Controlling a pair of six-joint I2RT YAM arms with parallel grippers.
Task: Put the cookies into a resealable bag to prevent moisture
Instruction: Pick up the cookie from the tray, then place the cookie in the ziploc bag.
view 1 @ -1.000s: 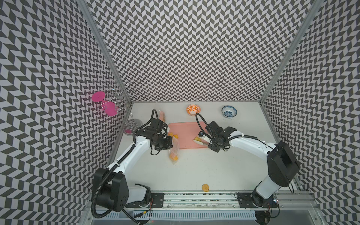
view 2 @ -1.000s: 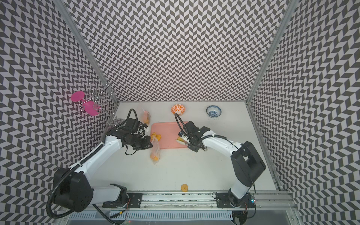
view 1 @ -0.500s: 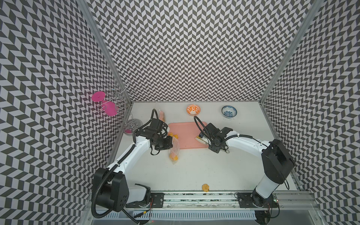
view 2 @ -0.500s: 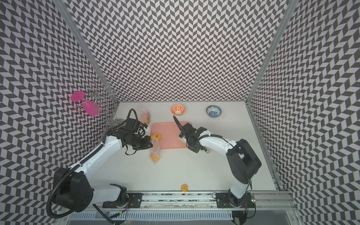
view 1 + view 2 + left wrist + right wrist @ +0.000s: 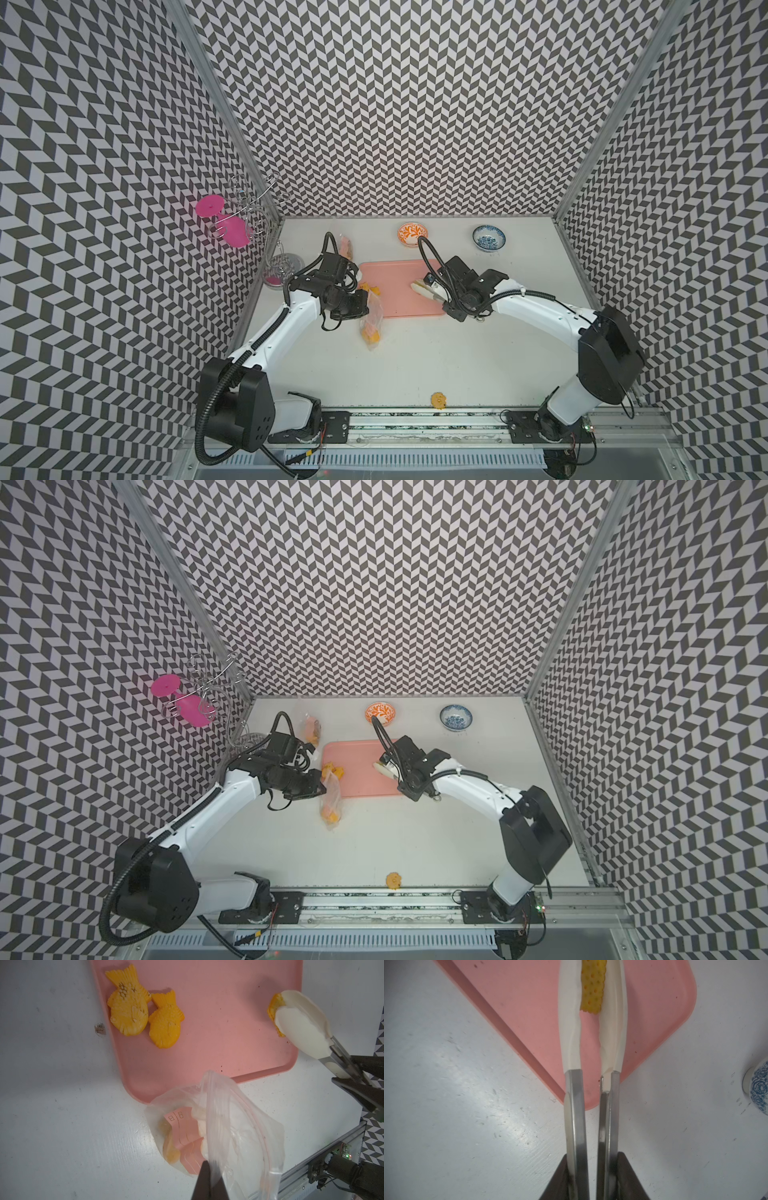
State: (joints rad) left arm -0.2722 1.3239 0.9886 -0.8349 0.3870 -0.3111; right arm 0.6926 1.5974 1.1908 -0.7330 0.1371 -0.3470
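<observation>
My left gripper [image 5: 209, 1180] is shut on the rim of the clear resealable bag [image 5: 228, 1126], which lies by the near left corner of the pink tray [image 5: 395, 286] with several orange cookies inside. My right gripper [image 5: 592, 1176] is shut on the metal arms of white-tipped tongs [image 5: 591, 1105]. The tong tips pinch a yellow square cookie [image 5: 592, 987] over the tray. Two fish cookies [image 5: 127, 1012] [image 5: 165, 1022] lie on the tray's left end. One round cookie [image 5: 438, 400] sits alone near the table's front edge.
An orange-patterned dish [image 5: 412, 232] and a blue-and-white bowl [image 5: 489, 237] stand at the back. A second bag with cookies [image 5: 345, 248] lies behind my left wrist. A wire rack with pink glasses [image 5: 232, 224] hangs at the left wall.
The tongs have narrowed onto the yellow square cookie and their tips have shifted a little toward the back. The left arm and the bag have stayed put.
</observation>
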